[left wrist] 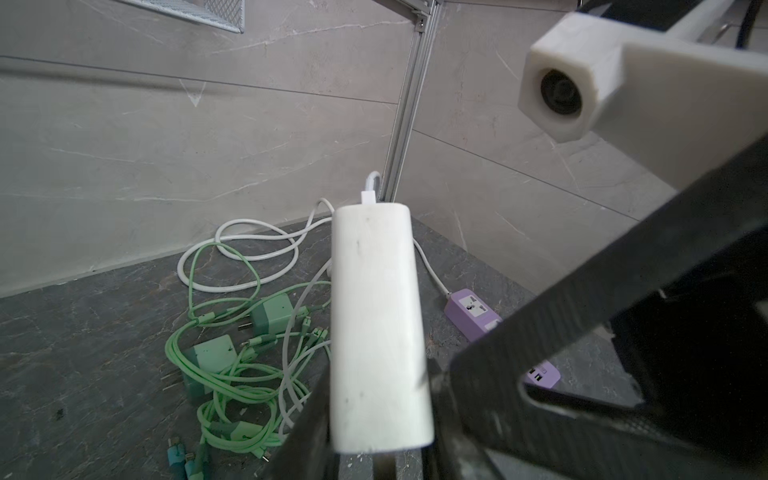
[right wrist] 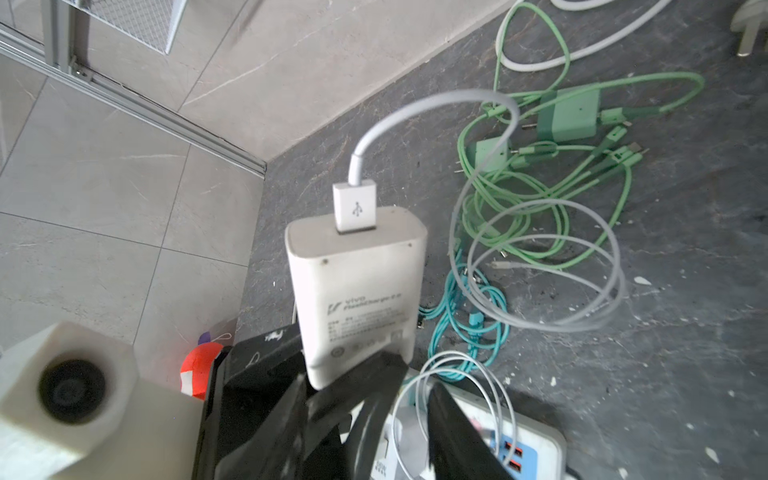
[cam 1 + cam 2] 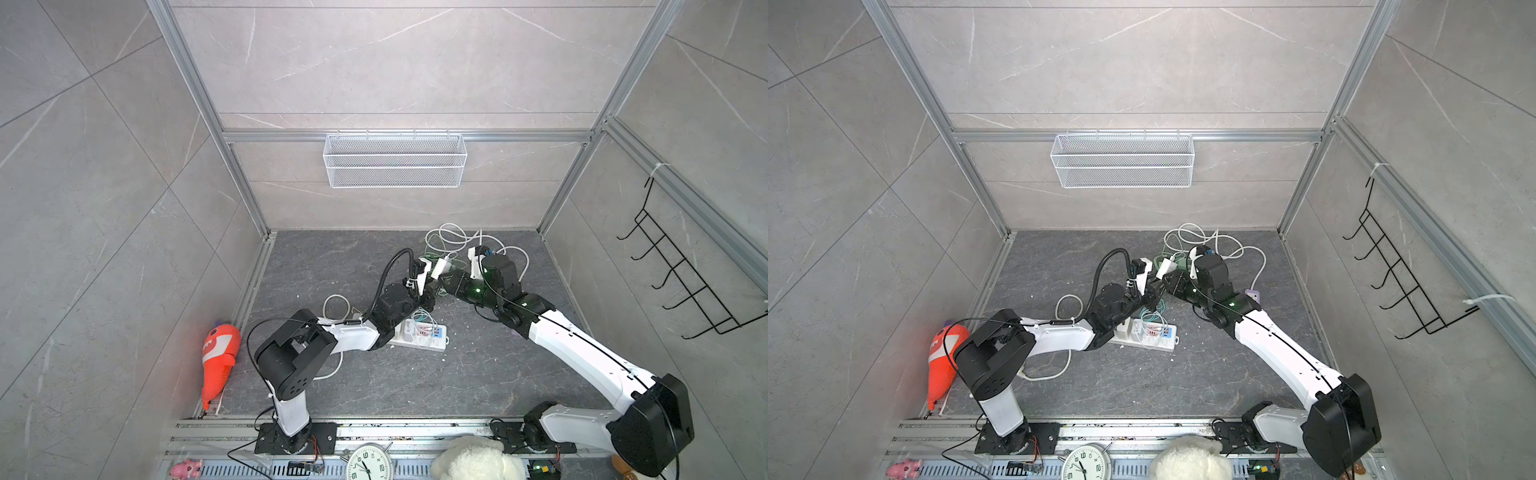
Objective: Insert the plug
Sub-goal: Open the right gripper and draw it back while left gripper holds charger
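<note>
1. The floor (image 3: 353, 374) is a dark grey, veined slab, boxed in by pale tiled walls (image 3: 104, 208).
2. A wire basket (image 3: 395, 160) of fine white mesh, long and shallow, hangs on the back rail.
3. The white power strip (image 3: 422, 336) lies flat on the floor, one end hidden under the left arm (image 3: 353, 332). Thin looped cables run into its sockets. The right wrist view cuts it off at a blue panel with orange ports.
4. A tangle of mint-green cables (image 1: 232, 365) with two boxy green adapters lies loose by the back wall, crossing a thicker white cable (image 1: 237, 257).
5. The left gripper (image 1: 374, 419) is clamped on the charger's lower end.
6. The right gripper (image 2: 382, 415) crowds that same end; it is opening, not gripping.
7. The white charger (image 2: 357, 299), a smooth, scuffed, rounded block, is held in the air between both grippers, just behind the white strip. Black fingers hide its prongs.
8. The purple power strip (image 1: 471, 309) is half covered by a carbon-weave finger.
9. A glossy USB plug (image 2: 355, 208) sits in the charger's top.
</note>
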`<state>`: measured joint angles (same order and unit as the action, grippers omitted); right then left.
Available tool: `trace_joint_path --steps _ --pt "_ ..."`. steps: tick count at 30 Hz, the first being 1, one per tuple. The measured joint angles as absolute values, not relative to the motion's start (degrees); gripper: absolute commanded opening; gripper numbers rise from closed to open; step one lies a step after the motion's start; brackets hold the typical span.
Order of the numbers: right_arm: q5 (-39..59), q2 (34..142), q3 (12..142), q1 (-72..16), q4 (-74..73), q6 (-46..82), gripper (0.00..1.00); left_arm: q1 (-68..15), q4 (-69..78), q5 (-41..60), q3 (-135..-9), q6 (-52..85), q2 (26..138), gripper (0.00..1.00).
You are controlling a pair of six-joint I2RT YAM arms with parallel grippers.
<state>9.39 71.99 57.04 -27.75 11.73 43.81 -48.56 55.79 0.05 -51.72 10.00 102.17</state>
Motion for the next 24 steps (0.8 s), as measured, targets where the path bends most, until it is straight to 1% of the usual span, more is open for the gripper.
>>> trace_joint_path --steps 3,7,11,15,24 --pt "8.6 70.7 59.3 -27.7 17.0 42.8 0.50 -48.6 57.3 0.3 -50.5 6.6 102.1 0.00" --pt "7.5 69.6 67.0 -26.3 27.2 40.4 0.49 -48.5 62.0 2.6 -46.3 -0.7 102.1 0.00" --pt "8.7 69.3 75.5 -22.8 36.2 39.4 0.49 -48.6 65.8 4.8 -43.7 -7.5 103.0 0.00" --pt "14.0 71.3 80.5 -19.2 41.6 39.4 0.49 -49.1 69.6 5.1 -43.1 -12.3 104.6 0.00" --pt "27.2 80.6 81.4 -17.8 47.4 41.2 0.46 -51.5 72.5 4.7 -42.9 -21.5 105.4 0.00"
